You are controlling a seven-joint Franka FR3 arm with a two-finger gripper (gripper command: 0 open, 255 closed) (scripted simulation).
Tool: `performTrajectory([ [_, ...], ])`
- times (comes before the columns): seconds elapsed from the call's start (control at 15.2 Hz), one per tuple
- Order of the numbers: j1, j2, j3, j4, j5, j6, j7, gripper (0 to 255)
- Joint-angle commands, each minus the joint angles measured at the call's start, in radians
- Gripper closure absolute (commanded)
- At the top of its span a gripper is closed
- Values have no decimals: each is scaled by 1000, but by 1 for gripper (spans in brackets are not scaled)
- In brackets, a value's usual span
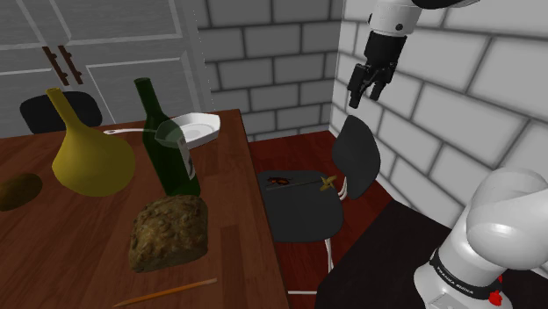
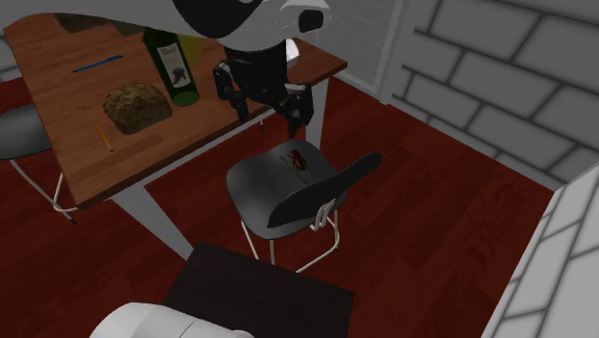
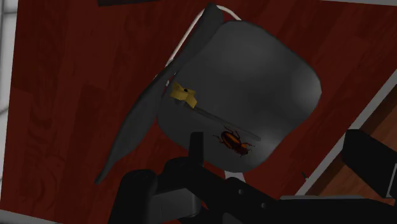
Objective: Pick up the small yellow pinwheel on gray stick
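In the wrist view the small yellow pinwheel is seen lying on the chair seat beside a beetle. The gripper is held well above, fingers apart. The approach is judged the step in hand; descent over the stick is needed.

Glossy white rounded arm, dark joint ring with small white lettering far behind the fingers, tiny red mark beside it, white wrist just behind the boxy all-black gripper
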Motion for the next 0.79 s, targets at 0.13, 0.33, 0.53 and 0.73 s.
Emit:
performTrajectory([
  [0.13,14,41,-20,-27,-14,51,-62,0],
  [0.33,35,112,-49,-58,-32,127,-153,0],
  [0.53,55,192,-76,-79,-49,203,-242,0],
  [0.73,74,282,-100,-88,-61,279,-330,0],
])
